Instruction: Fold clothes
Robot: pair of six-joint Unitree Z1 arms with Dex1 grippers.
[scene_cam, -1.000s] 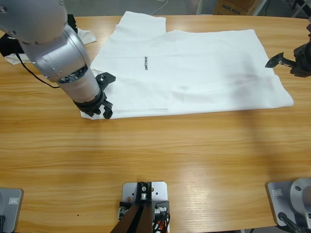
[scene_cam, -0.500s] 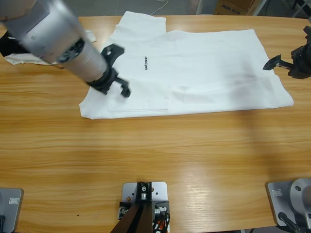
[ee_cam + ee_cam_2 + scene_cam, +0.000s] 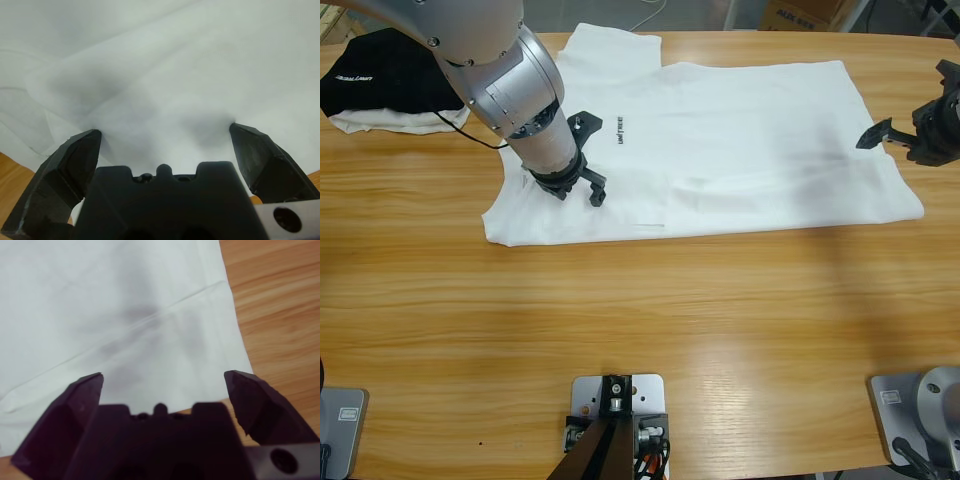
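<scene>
Wooden table (image 3: 620,320): both grippers, left (image 3: 582,158) and right (image 3: 892,134), hover wide-open, empty, over T-shirt (image 3: 750,130).

Silver-grey arm (image 3: 510,85), black 2-jaw tool (image 3: 582,172).

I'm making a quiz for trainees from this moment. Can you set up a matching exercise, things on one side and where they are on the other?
Things:
1. large white cotton T-shirt
2. black garment with white lettering
3. left gripper
4. right gripper

Places:
A. the table's far left corner
B. the shirt's right edge
C. spread across the wooden table
D. the shirt's left part

Pairs: 1-C, 2-A, 3-D, 4-B
</scene>
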